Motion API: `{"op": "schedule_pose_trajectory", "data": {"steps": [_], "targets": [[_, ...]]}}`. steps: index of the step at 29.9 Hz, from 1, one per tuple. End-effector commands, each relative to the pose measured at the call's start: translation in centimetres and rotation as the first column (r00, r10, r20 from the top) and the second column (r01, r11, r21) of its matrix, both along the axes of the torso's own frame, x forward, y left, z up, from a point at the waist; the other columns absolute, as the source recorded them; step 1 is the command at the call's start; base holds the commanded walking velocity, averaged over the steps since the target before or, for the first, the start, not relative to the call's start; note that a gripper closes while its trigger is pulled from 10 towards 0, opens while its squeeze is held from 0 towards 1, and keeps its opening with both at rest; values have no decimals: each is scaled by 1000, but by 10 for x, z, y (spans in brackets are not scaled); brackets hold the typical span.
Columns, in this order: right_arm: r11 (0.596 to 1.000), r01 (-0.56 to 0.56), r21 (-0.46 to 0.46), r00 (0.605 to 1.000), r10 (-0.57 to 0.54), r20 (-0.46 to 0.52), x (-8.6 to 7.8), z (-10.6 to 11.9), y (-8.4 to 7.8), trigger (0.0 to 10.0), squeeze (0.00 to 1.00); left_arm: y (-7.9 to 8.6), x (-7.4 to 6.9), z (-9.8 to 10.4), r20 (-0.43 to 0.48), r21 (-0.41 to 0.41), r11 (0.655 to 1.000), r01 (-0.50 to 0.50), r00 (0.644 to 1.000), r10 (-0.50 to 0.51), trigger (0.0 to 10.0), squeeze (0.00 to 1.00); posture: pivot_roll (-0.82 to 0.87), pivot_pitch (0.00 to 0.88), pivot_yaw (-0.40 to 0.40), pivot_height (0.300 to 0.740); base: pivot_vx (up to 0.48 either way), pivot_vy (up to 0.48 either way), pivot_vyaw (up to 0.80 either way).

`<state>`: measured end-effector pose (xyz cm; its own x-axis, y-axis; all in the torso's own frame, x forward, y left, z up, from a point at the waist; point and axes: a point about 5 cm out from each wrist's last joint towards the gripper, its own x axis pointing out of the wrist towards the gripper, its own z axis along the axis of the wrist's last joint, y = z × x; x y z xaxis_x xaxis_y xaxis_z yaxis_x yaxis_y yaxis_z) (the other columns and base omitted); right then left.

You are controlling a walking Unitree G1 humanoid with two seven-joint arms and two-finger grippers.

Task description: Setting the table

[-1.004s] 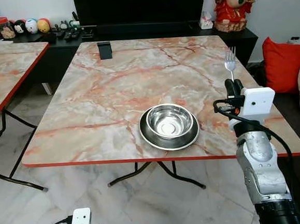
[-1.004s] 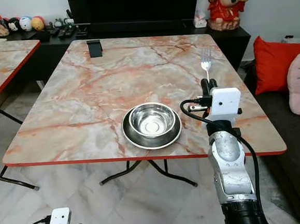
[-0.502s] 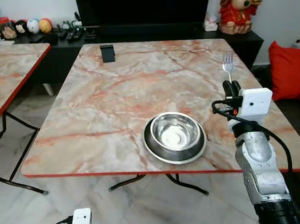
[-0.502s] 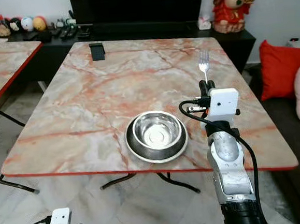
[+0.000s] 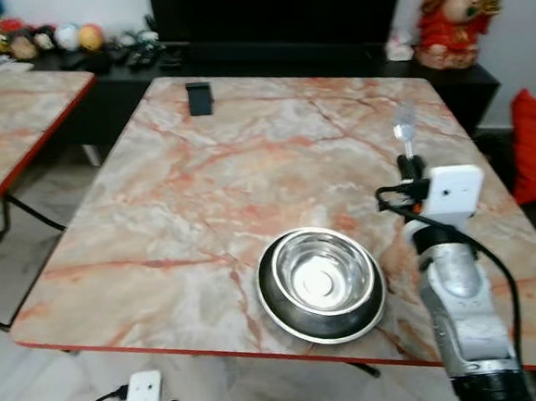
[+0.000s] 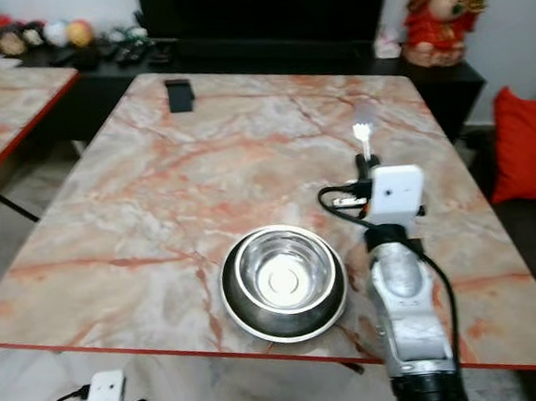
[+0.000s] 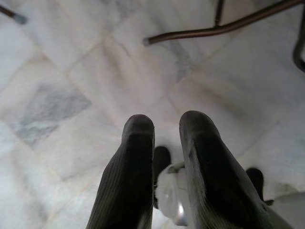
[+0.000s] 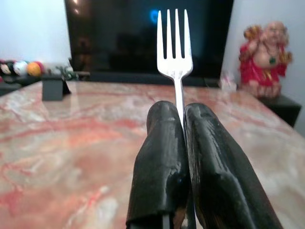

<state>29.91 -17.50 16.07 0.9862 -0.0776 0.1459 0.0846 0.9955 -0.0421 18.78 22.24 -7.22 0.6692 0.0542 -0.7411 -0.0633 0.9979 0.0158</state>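
Pink-and-cream marble table (image 5: 202, 187) with a red edge; shiny silver bowl (image 5: 319, 280) at five o'clock, silver fork (image 8: 175, 47) between black fingers (image 8: 162, 181), red statue (image 5: 462, 9) at one o'clock.

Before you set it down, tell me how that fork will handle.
The fork looks like polished metal, so probably stiff and light. The right end effector pinches only its thin handle, so it may pivot or slip. On the smooth marble table it would likely slide.

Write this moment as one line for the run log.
right gripper: shut on fork, above table | steel bowl on plate, left of gripper | left gripper: idle, low
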Motion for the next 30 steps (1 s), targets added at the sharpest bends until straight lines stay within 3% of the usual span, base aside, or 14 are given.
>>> {"op": "schedule_pose_trajectory", "data": {"steps": [1,6,15,22,30], "targets": [[996,86,-16,990,-88,-106,-9,-8,-14,10000,0,-6,-3,-4,-24,-16,1000,2,1000,-3,10000,0,6,0,-28,740,0,0,0],[976,202,80,943,-172,-284,-25,-17,-29,10000,0,-5,-4,-4,-28,-16,1000,-1,1000,0,10000,0,-14,0,-28,740,0,0,0],[959,210,190,895,-111,-433,-33,-22,-29,10000,0,-8,-5,-5,-36,-20,1000,-1,999,0,10000,0,-21,0,-36,740,0,0,0],[974,146,171,824,-24,-566,-44,-49,-23,10000,0,-7,-7,-6,-44,-21,1000,-3,999,2,10000,0,-23,0,-37,740,0,0,0],[976,169,135,757,-41,-652,-56,-73,-25,10000,0,-6,-9,-7,-51,-22,1000,0,999,-1,10000,0,-24,0,-33,740,0,0,0]]}}
